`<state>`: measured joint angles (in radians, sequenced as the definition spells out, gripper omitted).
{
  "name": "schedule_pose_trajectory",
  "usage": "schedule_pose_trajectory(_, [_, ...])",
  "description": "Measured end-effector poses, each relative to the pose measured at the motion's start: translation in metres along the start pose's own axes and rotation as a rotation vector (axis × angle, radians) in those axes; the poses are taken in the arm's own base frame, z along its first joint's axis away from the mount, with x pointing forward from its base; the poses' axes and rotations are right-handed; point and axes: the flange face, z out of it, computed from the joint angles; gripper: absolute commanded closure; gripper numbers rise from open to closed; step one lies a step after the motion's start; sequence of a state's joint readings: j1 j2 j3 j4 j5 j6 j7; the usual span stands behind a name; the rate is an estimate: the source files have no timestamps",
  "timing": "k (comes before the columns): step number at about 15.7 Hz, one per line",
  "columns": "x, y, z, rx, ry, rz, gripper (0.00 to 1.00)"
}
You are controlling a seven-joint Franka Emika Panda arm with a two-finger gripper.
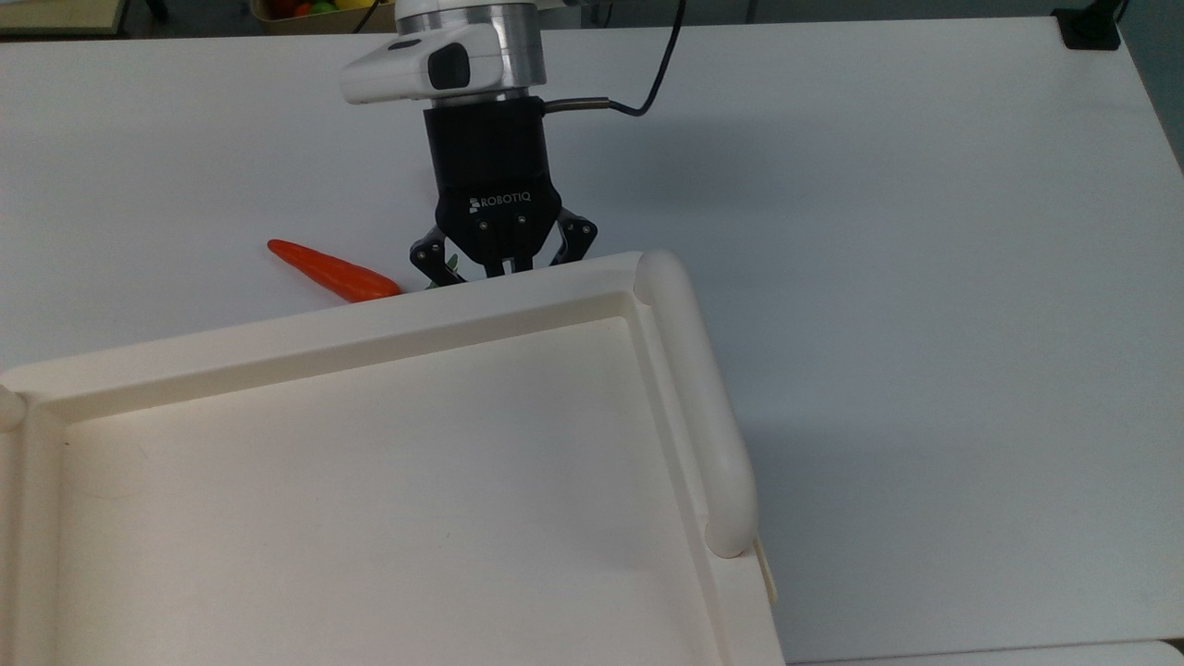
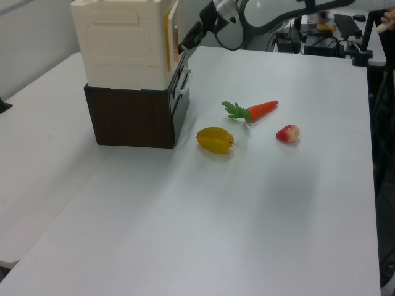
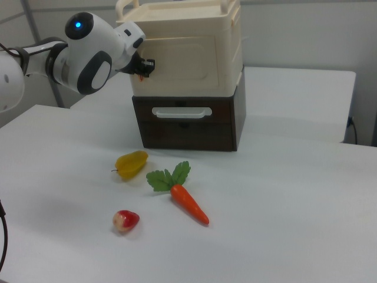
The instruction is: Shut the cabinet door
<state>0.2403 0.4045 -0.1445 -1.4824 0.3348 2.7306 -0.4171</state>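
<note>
The cabinet (image 3: pixel 185 47) stands on a dark drawer unit (image 3: pixel 188 121) on the bench (image 1: pixel 879 185), and its cabinet door (image 3: pixel 179 59) looks shut or nearly so. This seems the last push; next, check it is flush and back away. The gripper (image 1: pixel 504 264) sits against the door's front, fingers (image 1: pixel 427 256) closed, holding nothing.

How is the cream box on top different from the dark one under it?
The cream cabinet is the taller and sits on top; the dark brown unit is shorter and rests on the table. The cabinet's front is a cream door with the claw at its edge; the brown unit's front carries a pale bar handle. Both are boxy, with about the same footprint.
</note>
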Motion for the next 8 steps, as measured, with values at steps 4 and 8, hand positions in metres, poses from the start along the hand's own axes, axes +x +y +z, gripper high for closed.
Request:
schedule_pose_trajectory(4, [0.0081, -0.0109, 0.0007, -0.002, 0.04, 0.043, 0.97])
schedule_pose_trajectory(8, [0.0084, -0.0111, 0.0008, -0.003, 0.044, 0.046, 0.97])
